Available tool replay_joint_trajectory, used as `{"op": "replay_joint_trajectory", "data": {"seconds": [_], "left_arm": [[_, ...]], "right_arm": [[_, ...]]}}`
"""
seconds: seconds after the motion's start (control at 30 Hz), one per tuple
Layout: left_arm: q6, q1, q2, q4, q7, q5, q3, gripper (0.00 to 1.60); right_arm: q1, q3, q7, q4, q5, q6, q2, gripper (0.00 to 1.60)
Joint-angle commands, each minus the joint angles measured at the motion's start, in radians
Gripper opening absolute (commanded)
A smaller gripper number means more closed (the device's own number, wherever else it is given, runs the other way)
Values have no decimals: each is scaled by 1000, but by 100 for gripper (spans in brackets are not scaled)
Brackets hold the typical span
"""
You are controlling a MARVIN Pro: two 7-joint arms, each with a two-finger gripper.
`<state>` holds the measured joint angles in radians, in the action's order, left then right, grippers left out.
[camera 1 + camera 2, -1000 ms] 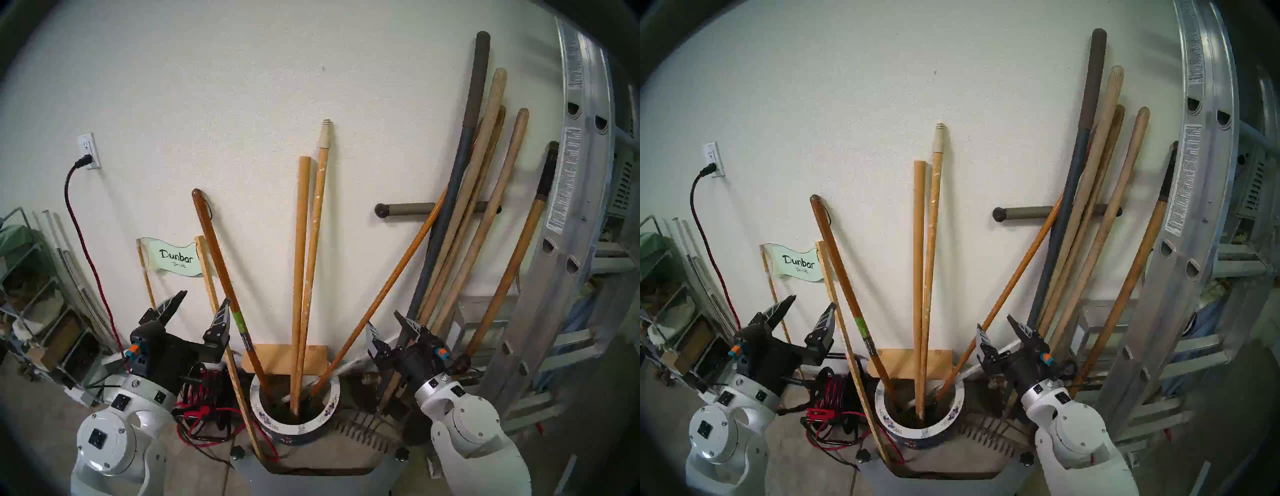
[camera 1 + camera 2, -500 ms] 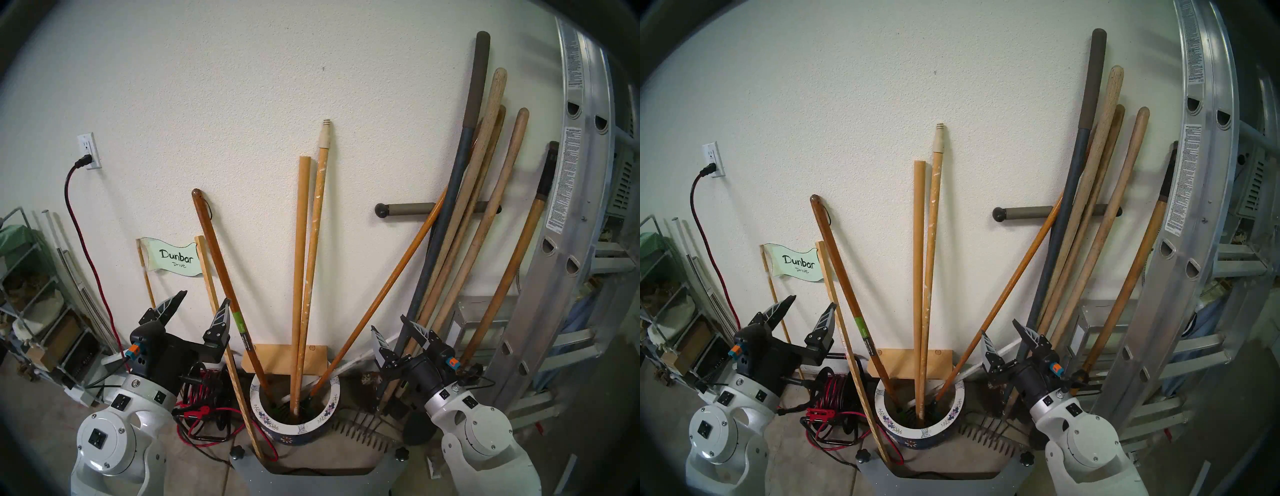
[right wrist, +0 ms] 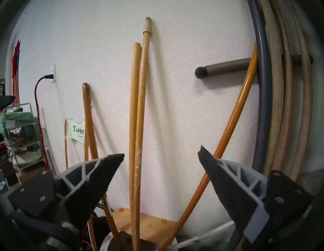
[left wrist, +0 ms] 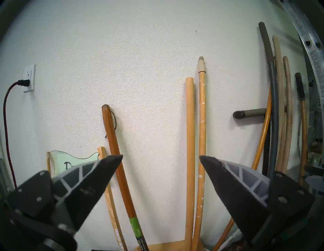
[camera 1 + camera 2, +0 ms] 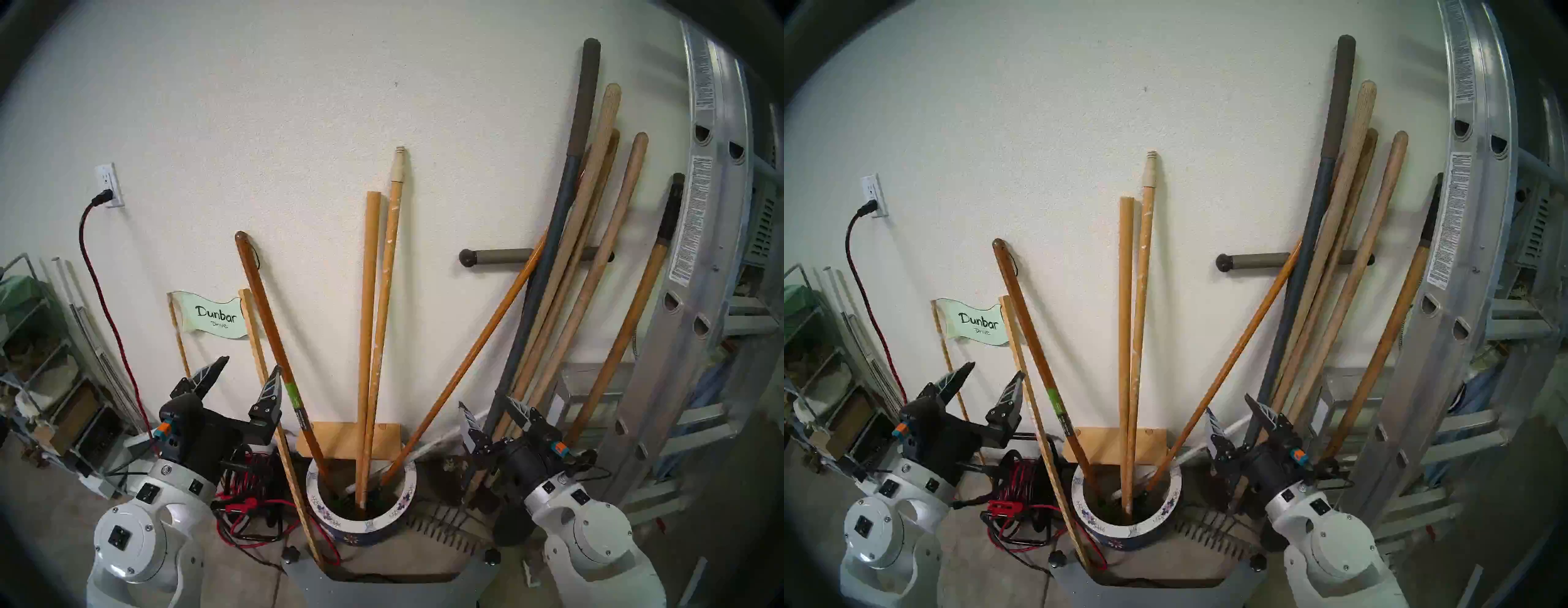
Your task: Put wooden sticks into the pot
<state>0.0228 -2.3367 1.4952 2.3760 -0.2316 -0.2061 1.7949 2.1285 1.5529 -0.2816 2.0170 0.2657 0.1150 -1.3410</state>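
Black and grey, my left gripper [image 5: 248, 368] has its two pointy fingers spread wide, with nothing between them. It points up at the white wall [image 5: 297, 127], to the left of the pot. My right gripper [image 5: 488, 408] is spread wide too and holds nothing. It sits to the right of the pot, just in front of a bunch of thick pale wooden tool handles [image 5: 594, 237] that lean on the wall.

Between my two grippers stands the round pot with a white flowered rim and a dark blue body [image 5: 365, 524]. Both wooden sticks are in it. One is a plain yellow-tan round stick with a flat top [image 5: 368, 318]. The other is a yellow-tan round stick with white paint specks and a cream screw tip [image 5: 387, 288]. They stand side by side, almost straight up, tops against the wall, and they cross low down near the pot.

A dark brown handle with a green label [image 5: 271, 335] also stands in the pot and leans left. A shiny orange handle [image 5: 479, 352] in the pot leans right, up to the tool handles.

Left of the pot, red and black wire [image 5: 250, 479] is rolled up on the floor. A pale green sign that says Dunbar [image 5: 214, 316] hangs low on the wall. A silver ladder [image 5: 700, 254] stands far to the right.
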Motion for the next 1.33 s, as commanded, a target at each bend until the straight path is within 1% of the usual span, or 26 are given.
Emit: {"op": "replay_joint_trajectory", "data": {"seconds": [0.0,1.3], "left_arm": [[2,-3,1,2,-2,-2,0,160],[3,-4,-1,2,0,-3,-1,160]], "right_arm": [[1,-4,-1,8,2,1,-3,160],[2,-2,-4,8,0,0,-7,160]]}}
